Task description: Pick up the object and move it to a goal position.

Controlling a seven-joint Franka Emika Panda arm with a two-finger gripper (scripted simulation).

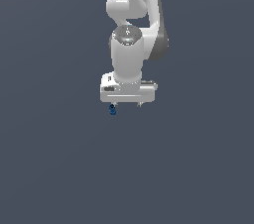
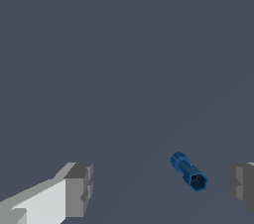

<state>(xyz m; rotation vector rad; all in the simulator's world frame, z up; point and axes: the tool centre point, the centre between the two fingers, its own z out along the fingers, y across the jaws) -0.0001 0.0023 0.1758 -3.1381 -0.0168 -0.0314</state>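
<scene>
Fingers (image 2: 79, 188): spread wide apart, gripping nothing
Gripper (image 1: 126, 104): white, pointing down
Object (image 2: 189, 172): small dark blue piece with knobbly ends — between the fingers, nearer one, touching neither
Surroundings: plain grey ground (image 1: 59, 168) around the object — no obstacle seen

The exterior view was taken from off the arm (image 1: 130, 29), from a fair way back and from above, so that the arm was seen coming down from the upper edge and the hand (image 1: 126, 104) lay near the middle of the frame against a plain grey surface (image 1: 49, 168). The wrist view was taken close in from the wrist itself, looking down past the hand's fingers (image 2: 79, 188) onto the same surface. The hand, the small blue piece (image 1: 112, 109) beside one finger, and the surrounding grey surface were shared by both views.
</scene>
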